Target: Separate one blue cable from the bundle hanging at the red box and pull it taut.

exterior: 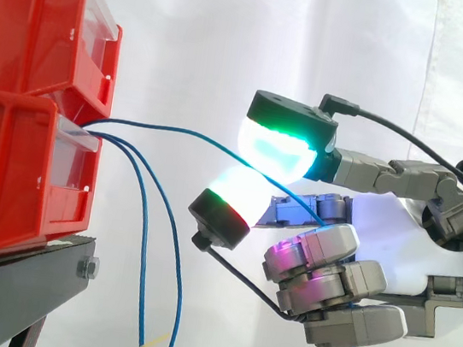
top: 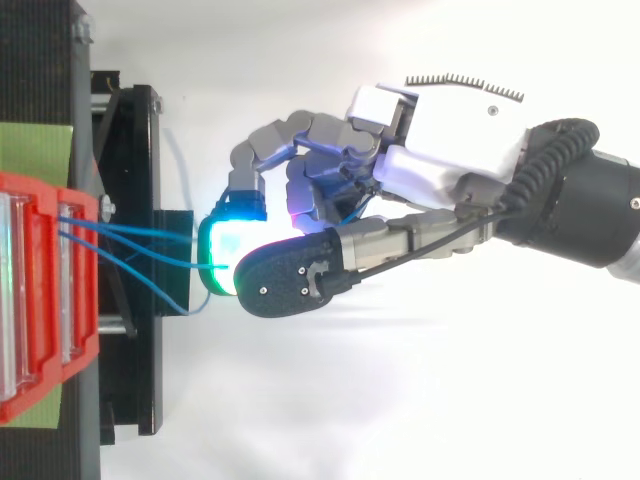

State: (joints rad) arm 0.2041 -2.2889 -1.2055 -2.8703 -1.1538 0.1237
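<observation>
Robot hand (exterior: 395, 235) pinches cable (exterior: 177, 130); black stand (exterior: 9, 280), white curtain (exterior: 233, 36).

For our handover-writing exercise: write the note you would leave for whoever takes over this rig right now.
Hand: shut, fingers pinching one blue cable away from the red box.
Two other cables hang loose at the box.
Done: one cable separated.
Left: it bows a little; pull further from the box until straight.
</observation>
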